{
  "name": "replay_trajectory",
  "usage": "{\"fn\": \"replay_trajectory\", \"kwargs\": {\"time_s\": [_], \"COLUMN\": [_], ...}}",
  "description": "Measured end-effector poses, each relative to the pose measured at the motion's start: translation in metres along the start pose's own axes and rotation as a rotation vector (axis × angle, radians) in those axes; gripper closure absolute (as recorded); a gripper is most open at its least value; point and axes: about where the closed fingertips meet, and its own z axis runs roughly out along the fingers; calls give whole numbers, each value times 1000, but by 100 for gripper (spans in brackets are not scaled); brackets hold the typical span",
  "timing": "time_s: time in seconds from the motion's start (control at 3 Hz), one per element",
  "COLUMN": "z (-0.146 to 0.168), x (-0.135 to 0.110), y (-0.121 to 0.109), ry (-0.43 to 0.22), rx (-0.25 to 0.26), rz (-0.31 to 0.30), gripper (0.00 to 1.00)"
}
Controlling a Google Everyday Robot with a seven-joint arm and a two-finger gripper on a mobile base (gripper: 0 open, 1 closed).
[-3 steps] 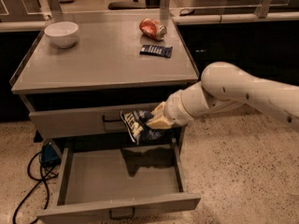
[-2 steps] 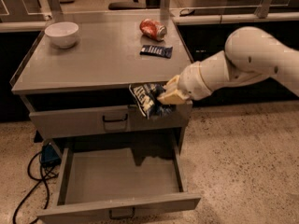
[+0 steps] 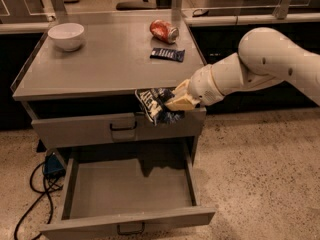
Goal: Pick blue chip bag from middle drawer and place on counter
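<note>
My gripper is shut on the blue chip bag, a crumpled navy foil bag with white lettering. It holds the bag in the air in front of the upper drawer front, just below the counter's front edge. The white arm reaches in from the right. The middle drawer is pulled wide open and its grey inside shows nothing in it.
On the counter stand a white bowl at the back left, a red crushed can at the back right and a flat navy bar wrapper in front of it. Black cables and a blue plug lie on the floor left.
The gripper has lifted the chip bag up and to the right, from above the open drawer to the level of the counter's front edge.
</note>
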Motion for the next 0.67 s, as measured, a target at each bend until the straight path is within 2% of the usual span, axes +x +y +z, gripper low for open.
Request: {"fn": "replay_trajectory", "kwargs": {"time_s": [0.33, 0.67], "z": [-4, -31], "x": [-33, -109], "y": [-12, -32], "ry": [11, 24], "rx": [6, 37], "rz": [-49, -163], "gripper": [100, 100]}}
